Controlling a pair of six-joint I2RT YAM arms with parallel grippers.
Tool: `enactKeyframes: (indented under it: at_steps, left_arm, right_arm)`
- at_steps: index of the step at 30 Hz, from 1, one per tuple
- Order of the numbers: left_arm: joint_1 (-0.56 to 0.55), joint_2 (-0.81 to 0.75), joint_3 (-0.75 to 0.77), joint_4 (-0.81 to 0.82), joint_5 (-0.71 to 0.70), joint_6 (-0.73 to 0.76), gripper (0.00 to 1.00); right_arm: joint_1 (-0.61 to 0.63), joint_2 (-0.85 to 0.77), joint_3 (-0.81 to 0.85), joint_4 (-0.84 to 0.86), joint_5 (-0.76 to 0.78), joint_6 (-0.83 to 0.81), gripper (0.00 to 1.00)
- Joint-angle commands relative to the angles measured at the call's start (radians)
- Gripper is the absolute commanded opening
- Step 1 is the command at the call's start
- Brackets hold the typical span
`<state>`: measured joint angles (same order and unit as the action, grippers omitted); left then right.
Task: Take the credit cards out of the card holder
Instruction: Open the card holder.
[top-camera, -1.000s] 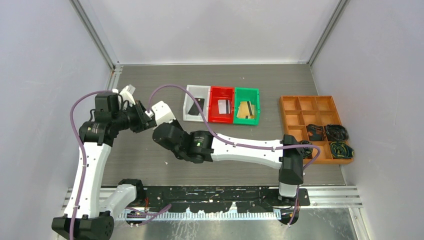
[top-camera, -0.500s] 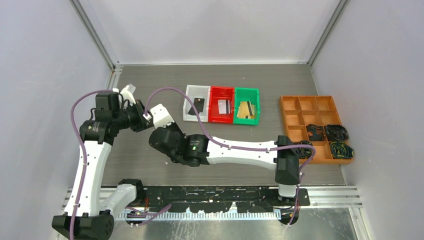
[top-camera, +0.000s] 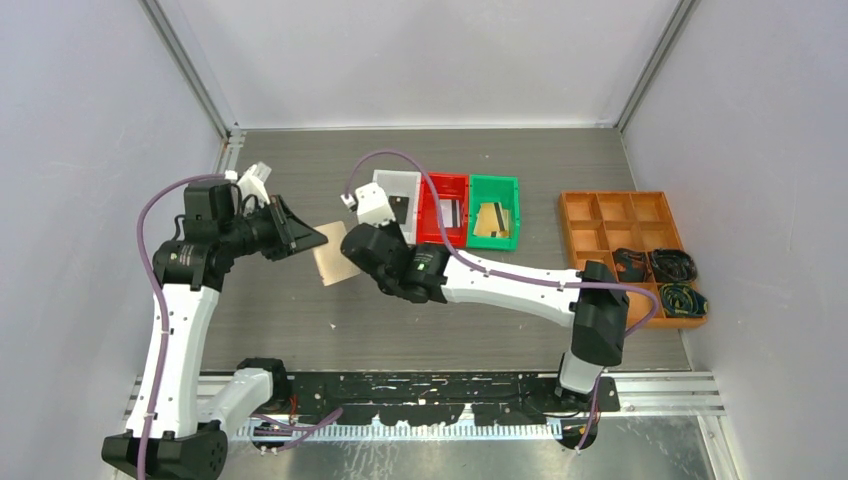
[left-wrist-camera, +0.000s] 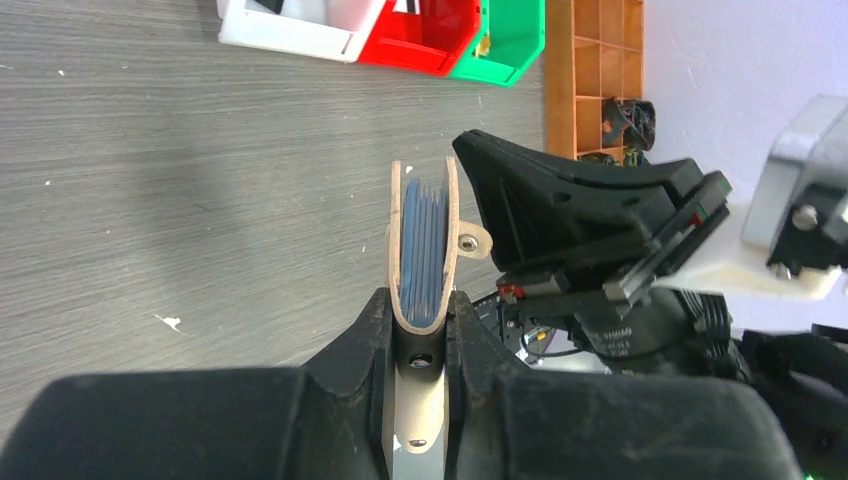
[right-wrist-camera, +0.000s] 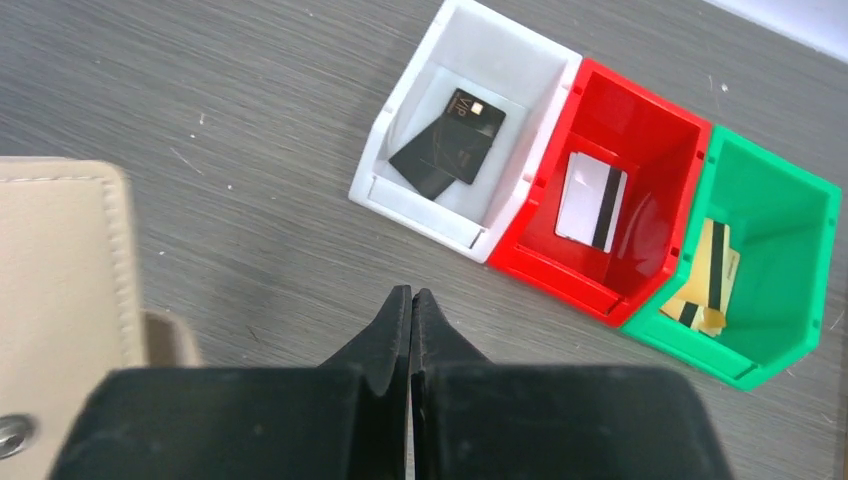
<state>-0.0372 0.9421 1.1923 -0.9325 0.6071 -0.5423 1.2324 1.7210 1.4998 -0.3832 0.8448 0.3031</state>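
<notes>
Over grey tabletop (top-camera: 450, 160), left hand (left-wrist-camera: 420, 312) pinches card holder (top-camera: 331, 266), sleeves (left-wrist-camera: 422, 240) visible wrist-side only; right hand (right-wrist-camera: 411, 310) closed.

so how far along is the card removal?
Done: two black cards lie in the white bin, a white striped card in the red bin, gold cards in the green bin. In hand: the left tool clamps the card holder by its fold, off the table; the right tool is shut and empty beside it. Left: only blue sleeve edges show inside the holder, so whether any card remains cannot be told.
</notes>
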Motion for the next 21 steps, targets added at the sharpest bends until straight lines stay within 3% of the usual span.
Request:
enactKeyframes:
  at_steps: [1, 3, 5, 9, 11, 15, 21]
  left_arm:
    - [0.002, -0.019, 0.042, 0.051, 0.098, 0.012, 0.00]
    - [0.002, -0.022, 0.038, 0.061, 0.135, 0.034, 0.00]
    - [0.002, -0.028, 0.035, 0.074, 0.177, 0.058, 0.00]
    - [0.002, -0.034, 0.045, 0.087, 0.280, 0.106, 0.00]
    - [0.003, -0.036, 0.055, 0.088, 0.308, 0.110, 0.00]
    - [0.002, -0.037, 0.061, 0.113, 0.341, 0.094, 0.00]
    - [0.003, -0.035, 0.061, 0.143, 0.379, 0.080, 0.00]
  right_arm:
    - [-0.023, -0.130, -0.042, 0.015, -0.102, 0.065, 0.08]
    - [-0.060, -0.192, -0.082, 0.025, -0.235, 0.110, 0.42]
    - [-0.123, -0.284, -0.158, 0.075, -0.435, 0.159, 0.66]
    - [-0.291, -0.477, -0.359, 0.253, -0.911, 0.292, 0.86]
    - [-0.332, -0.556, -0.437, 0.310, -1.037, 0.323, 0.97]
    - [-0.337, -0.619, -0.497, 0.363, -1.165, 0.370, 1.00]
    - [-0.335, -0.557, -0.445, 0.439, -1.237, 0.435, 1.00]
